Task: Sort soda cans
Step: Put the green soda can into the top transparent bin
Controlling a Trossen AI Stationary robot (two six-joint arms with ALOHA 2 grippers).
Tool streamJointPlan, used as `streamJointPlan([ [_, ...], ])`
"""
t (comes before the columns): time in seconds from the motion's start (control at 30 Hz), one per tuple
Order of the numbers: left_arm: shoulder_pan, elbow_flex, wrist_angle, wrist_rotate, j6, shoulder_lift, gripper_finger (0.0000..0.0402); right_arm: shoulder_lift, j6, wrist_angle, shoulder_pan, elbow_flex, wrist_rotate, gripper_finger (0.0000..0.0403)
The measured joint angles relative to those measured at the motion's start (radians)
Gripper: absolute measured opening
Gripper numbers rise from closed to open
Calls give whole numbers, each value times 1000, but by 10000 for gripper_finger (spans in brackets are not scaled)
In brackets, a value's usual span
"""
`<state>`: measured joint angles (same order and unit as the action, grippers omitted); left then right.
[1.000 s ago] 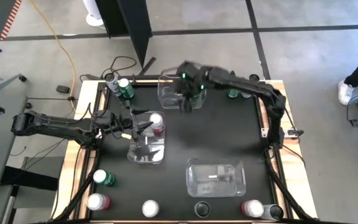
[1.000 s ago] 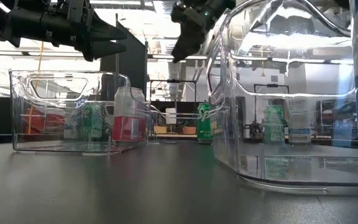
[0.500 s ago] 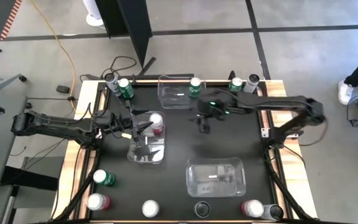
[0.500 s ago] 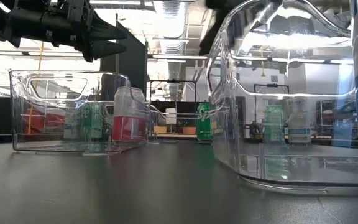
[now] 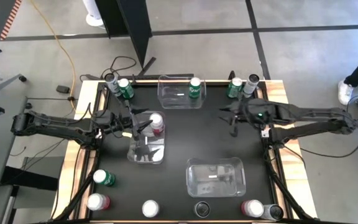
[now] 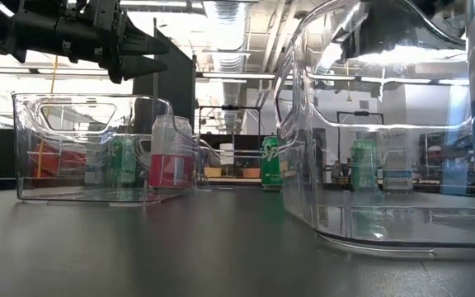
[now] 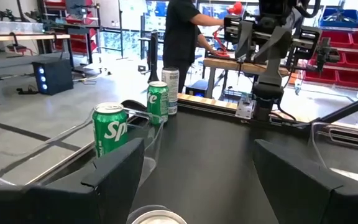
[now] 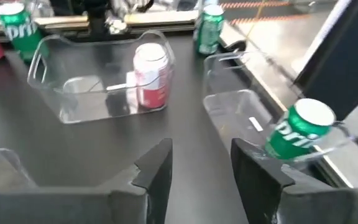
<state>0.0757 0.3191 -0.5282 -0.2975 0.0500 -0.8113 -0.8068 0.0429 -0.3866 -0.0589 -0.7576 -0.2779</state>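
Observation:
A red soda can (image 5: 156, 122) stands upright in the clear left bin (image 5: 135, 154). My left gripper (image 5: 145, 129) hovers open just above that can and touches nothing; the can's silver top (image 7: 151, 217) shows below its fingers. A green soda can (image 5: 195, 87) stands in the right end of the far bin (image 5: 173, 96). My right gripper (image 5: 232, 123) hangs open with nothing between its fingers (image 8: 154, 165), over the table's right part, clear of the bins. More soda cans stand along the far and near edges.
A third clear bin (image 5: 194, 180) sits near the front. A grey can (image 5: 110, 79) and a green can (image 5: 125, 87) stand far left; a green can (image 5: 235, 86) and a grey can (image 5: 252, 83) far right. Several cans line the near edge. A person (image 7: 182, 31) stands beyond the table.
My right gripper has drawn back from over the far bin toward the table's right edge, its arm folding in. A green can now shows standing in the far bin where the gripper had been.

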Motion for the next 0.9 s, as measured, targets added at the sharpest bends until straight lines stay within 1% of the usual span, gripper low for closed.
streamJointPlan([
  [0.13, 0, 0, 0, -2, 7, 0, 295, 83, 11, 3, 32, 47, -78, 154],
  [0.23, 0, 0, 0, -7, 13, 0, 295, 118, 13, 6, 51, 71, -129, 137],
  [0.47, 0, 0, 0, -13, 26, 0, 295, 134, 10, -14, 74, 78, -199, 96],
  [0.57, 0, 0, 0, -15, 26, 0, 295, 133, 10, -35, 73, 78, -220, 81],
  [0.7, 0, 0, 0, -16, 26, 0, 295, 132, 10, -52, 73, 78, -222, 63],
  [0.9, 0, 0, 0, -16, 26, 0, 295, 132, -4, -49, 52, 78, -222, 53],
])
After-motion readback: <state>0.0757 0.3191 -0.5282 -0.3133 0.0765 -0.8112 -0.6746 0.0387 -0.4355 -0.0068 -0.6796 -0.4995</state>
